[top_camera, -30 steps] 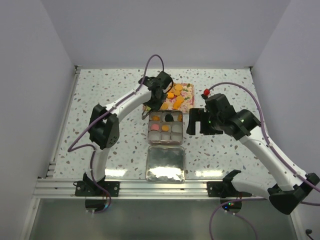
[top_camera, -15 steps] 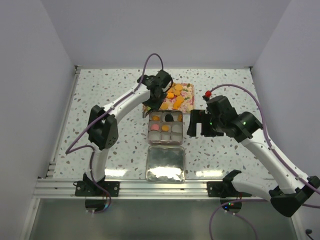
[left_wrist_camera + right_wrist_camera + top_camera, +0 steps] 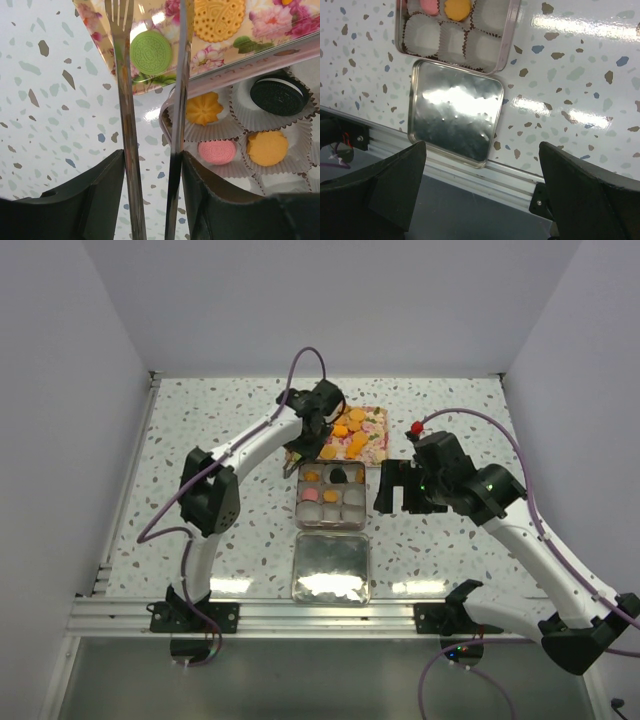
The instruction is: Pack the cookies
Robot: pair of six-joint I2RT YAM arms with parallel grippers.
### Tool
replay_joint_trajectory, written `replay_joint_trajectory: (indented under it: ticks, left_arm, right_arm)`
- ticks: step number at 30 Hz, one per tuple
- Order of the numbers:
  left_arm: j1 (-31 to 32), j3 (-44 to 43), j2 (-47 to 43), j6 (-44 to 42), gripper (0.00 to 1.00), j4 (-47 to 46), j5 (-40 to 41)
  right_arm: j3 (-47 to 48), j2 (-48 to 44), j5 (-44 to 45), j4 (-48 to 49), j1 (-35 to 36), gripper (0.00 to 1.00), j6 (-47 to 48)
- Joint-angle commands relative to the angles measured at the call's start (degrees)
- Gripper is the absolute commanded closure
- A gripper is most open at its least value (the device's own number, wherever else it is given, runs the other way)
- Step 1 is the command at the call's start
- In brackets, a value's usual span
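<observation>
- L jaws [image 3: 152, 155] are clamped on a pair of metal tongs [image 3: 127, 125]. The tong arms lie against the inner faces of both fingers, about half squeezed.
- The tong tips sit over the floral tray [image 3: 215, 55], just past the tin's [image 3: 167, 107] far-left corner.
- A green cookie [image 3: 151, 52] lies flat on the tray between the two tong blades, w/ each blade right at its edge. You can't tell whether it's pinched or only flanked.
- The tray butts against the tin's far side. More cookies [image 3: 350, 435], mostly orange, lie on it, incl. a big orange one [image 3: 219, 19] just beside the green.
- Inside the tin, white paper cups line the compartments.
- Far row: a flower-shaped orange cookie [image 3: 204, 108] in the left cup and a black sandwich cookie [image 3: 279, 95] next to it.
- Middle row: a pink cookie [image 3: 217, 152] at left and an orange cookie [image 3: 267, 148] in the centre.
- The lid [image 3: 455, 117] lies shiny side up on the counter [image 3: 200, 430], just off the tin's near side. Whether it touches the tin isn't clear.
- R jaws [image 3: 481, 150] are spread wide w/ nothing between them. From the top cam they [image 3: 392, 488] hover just right of the tin, above the counter.
</observation>
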State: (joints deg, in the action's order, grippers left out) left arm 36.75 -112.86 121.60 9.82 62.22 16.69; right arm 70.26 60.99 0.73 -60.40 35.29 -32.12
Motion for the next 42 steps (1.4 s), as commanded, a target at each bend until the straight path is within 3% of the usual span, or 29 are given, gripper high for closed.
replay_joint_trajectory:
  ticks: [1, 11, 25, 37, 39, 41, 42]
  left_arm:
    - [-0.6, -3.4, 0.1, -0.4, 0.46, -0.6, -1.5]
    - [-0.7, -4.7, 1.9, -0.3, 0.47, -0.7, -2.2]
    - [-1.7, -1.6, 3.8, -1.8, 0.52, 0.8, 7.8]
    - [-2.3, 2.3, 0.7, -3.0, 0.67, 0.7, 7.1]
    - [-2.3, 2.5, -0.7, -3.0, 0.63, 0.6, 8.0]
    - [-2.4, 2.2, -1.9, -3.1, 0.49, -0.3, 8.6]
    - [-2.5, 2.1, -2.9, -3.6, 0.48, -0.6, 8.7]
  right_arm:
    - [0.3, -0.7, 0.1, 0.6, -0.1, 0.01, -0.7]
    - [0.0, -0.3, -0.3, 1.3, 0.0, 0.01, -0.8]
    - [0.3, -0.3, -0.5, 0.9, 0.0, 0.01, -0.8]
    - [0.7, 0.2, -0.5, 1.3, 0.0, 0.01, -1.4]
    - [0.1, 0.0, -0.6, 1.5, 0.0, 0.01, -1.5]
    - [-0.3, -0.4, -0.6, 1.7, -0.1, 0.01, -1.9]
    - [-0.4, -0.5, -0.6, 1.7, 0.0, 0.01, -2.0]
